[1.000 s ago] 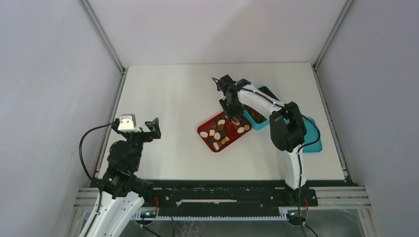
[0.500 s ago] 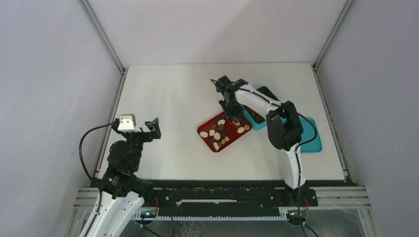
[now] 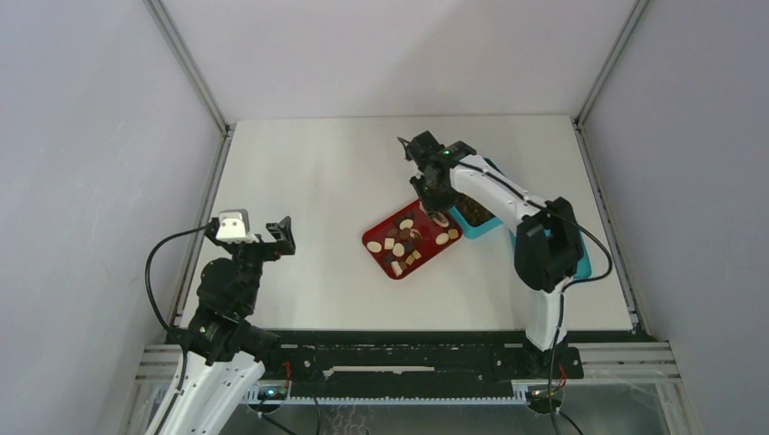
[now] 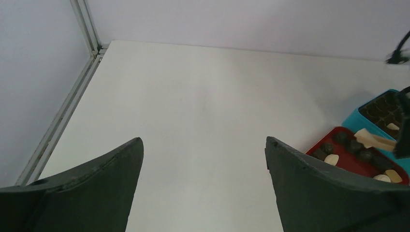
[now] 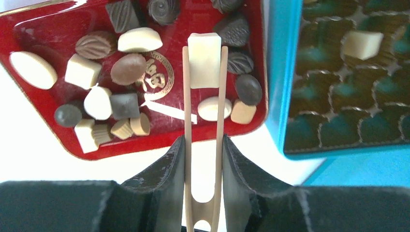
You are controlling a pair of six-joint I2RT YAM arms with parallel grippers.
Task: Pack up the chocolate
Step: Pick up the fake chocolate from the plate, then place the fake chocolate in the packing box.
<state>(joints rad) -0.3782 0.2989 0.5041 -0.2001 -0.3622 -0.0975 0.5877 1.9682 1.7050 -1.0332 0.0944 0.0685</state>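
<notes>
Several dark, tan and cream chocolate pieces (image 5: 128, 68) lie on the red tray (image 5: 48, 34), which also shows in the top view (image 3: 378, 253). My right gripper (image 5: 203, 145) is shut on the tan wooden tongs (image 5: 218, 116). The tongs pinch a cream-white blocky chocolate (image 5: 204, 60) above the tray's right side. The teal box (image 5: 278, 72) with its dark grid insert (image 5: 338, 116) lies just right of the tray; one cream piece (image 5: 361, 44) sits in a cell. My left gripper (image 4: 203, 150) is open and empty, far left of the tray (image 4: 338, 133).
The teal lid (image 3: 580, 263) lies flat to the right of the box, under the right arm. The right arm (image 3: 508, 195) reaches over the box. The white table (image 3: 308, 181) is walled by grey panels.
The right gripper has lifted and shifted slightly right with the tongs, toward the teal box. The right arm's elbow swung right. The left arm has not moved.
</notes>
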